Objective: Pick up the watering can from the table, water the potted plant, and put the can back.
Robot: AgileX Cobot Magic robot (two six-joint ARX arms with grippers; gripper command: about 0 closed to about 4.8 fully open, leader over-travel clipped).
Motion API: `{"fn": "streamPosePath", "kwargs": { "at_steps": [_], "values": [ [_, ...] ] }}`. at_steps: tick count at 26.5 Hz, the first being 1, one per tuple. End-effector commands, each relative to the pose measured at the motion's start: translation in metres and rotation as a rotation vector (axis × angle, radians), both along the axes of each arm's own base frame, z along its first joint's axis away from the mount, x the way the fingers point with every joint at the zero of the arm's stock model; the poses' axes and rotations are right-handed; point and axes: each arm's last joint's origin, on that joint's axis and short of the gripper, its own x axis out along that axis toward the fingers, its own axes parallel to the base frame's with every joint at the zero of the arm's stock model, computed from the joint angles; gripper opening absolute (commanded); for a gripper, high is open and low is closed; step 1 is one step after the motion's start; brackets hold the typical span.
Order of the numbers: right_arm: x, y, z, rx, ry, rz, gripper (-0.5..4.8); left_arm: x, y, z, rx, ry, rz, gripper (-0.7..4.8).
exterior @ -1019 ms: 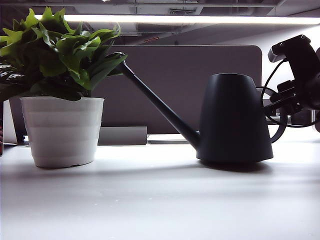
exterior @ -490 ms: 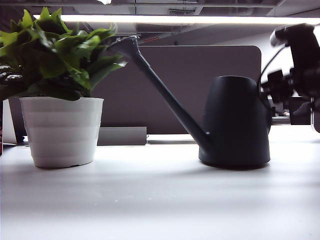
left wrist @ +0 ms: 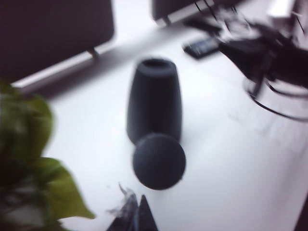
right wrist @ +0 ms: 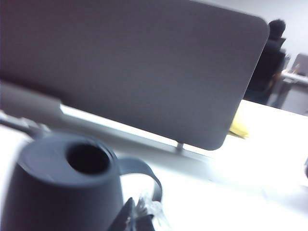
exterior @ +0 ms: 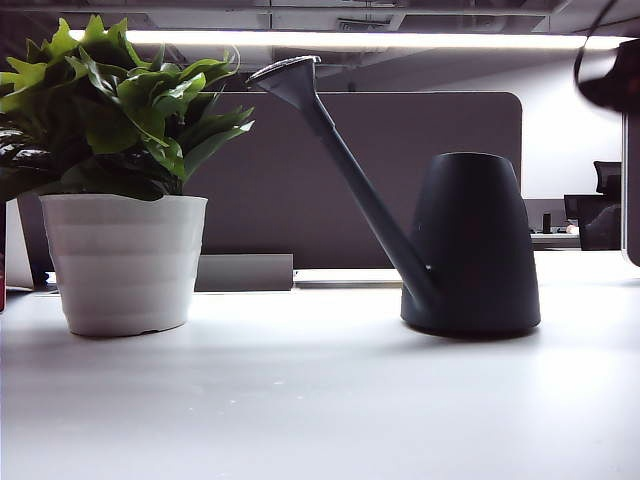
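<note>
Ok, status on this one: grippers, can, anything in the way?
Right gripper shut, above the watering can, holding nothing. Left gripper shut, empty, near the potted plant. Can upright on the table. Nothing in the way.

Dark grey divider panel (exterior: 400, 170) behind — long ceiling light strip (exterior: 350, 38) overhead; pale wall (exterior: 570, 140) beyond

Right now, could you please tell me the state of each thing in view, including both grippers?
watering can: upright on the table, unheld, spout raised toward the plant.
potted plant: upright, left of the can.
left gripper: shut, empty, near the plant.
right gripper: shut, empty, by the can's handle.
</note>
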Motion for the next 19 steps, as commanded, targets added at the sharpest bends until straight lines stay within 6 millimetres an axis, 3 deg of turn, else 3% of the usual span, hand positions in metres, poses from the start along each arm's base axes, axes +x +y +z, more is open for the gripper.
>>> {"fn": "streamPosePath", "kwargs": {
  "at_steps": [1,4,7,9,13,19],
  "values": [
    [-0.024,-0.002,0.011,0.104,0.088,0.019,-0.01,-0.021,0.017,0.005,-0.059,-0.020,0.061,-0.05],
    [-0.045,0.001,0.017,0.100,0.111,0.055,-0.01,-0.043,0.033,-0.008,-0.145,-0.021,0.095,-0.05],
    [-0.074,0.004,0.032,0.128,0.016,0.119,-0.01,-0.068,0.051,-0.039,-0.240,-0.046,0.115,-0.05],
    [-0.086,0.005,0.028,0.126,0.056,0.150,-0.01,-0.079,0.059,-0.059,-0.268,-0.078,0.119,-0.05],
    [-0.101,0.007,0.011,0.125,0.122,0.161,-0.01,-0.077,0.058,-0.101,-0.314,-0.003,0.156,-0.05],
    [-0.109,0.007,-0.014,0.134,0.133,0.168,-0.01,-0.059,0.047,-0.136,-0.306,0.010,0.181,-0.05]
  ]
}}
